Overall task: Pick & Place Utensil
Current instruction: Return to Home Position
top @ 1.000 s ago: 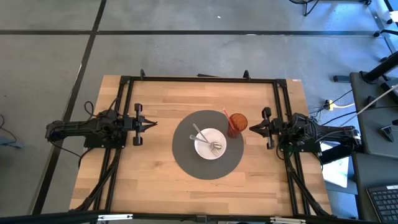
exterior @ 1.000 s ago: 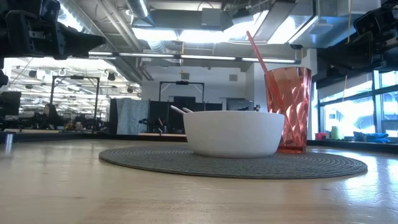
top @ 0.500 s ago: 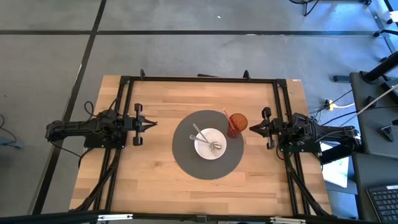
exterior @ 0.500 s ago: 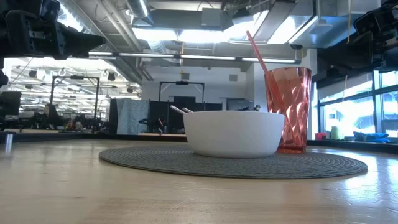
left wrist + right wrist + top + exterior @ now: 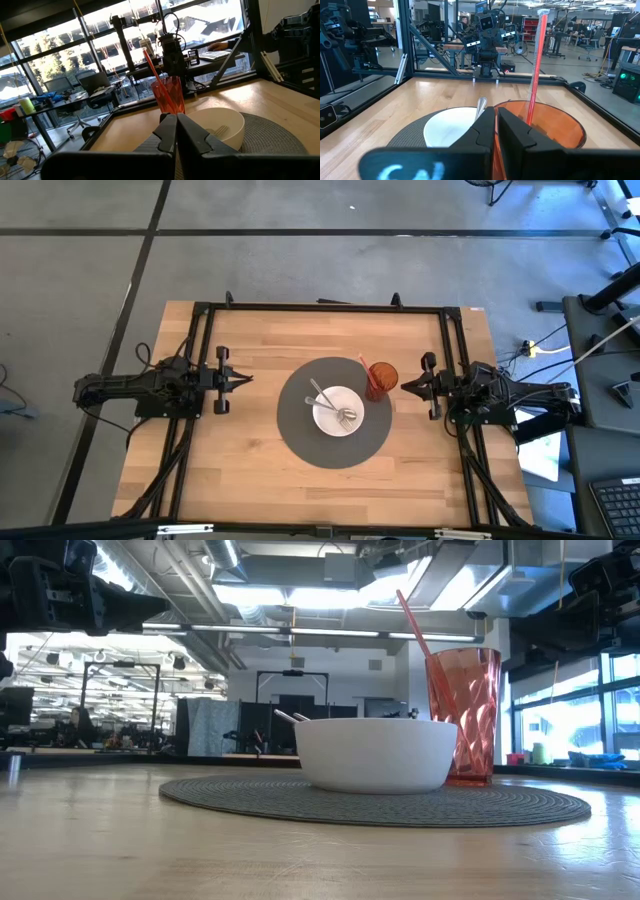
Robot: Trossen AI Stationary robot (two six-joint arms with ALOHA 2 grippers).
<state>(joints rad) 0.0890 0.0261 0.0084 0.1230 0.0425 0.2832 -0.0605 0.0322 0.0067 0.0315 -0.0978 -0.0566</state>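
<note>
A white bowl [image 5: 338, 411] sits on a round grey placemat [image 5: 300, 440] at the table's middle. Two metal utensils [image 5: 325, 397] lie in the bowl, handles leaning on its rim. An orange-red cup [image 5: 382, 378] with a red straw [image 5: 412, 625] stands on the mat beside the bowl, toward the table's right. My left gripper [image 5: 246, 379] hovers shut at the table's left, pointing at the mat; its wrist view shows the fingers [image 5: 176, 131] together. My right gripper [image 5: 405, 385] is shut beside the cup, on its right side [image 5: 496, 125].
A black frame [image 5: 330, 307] runs along the table's far and side edges. Bare wood [image 5: 250, 480] lies near the mat on the near side. The room behind shows desks and equipment.
</note>
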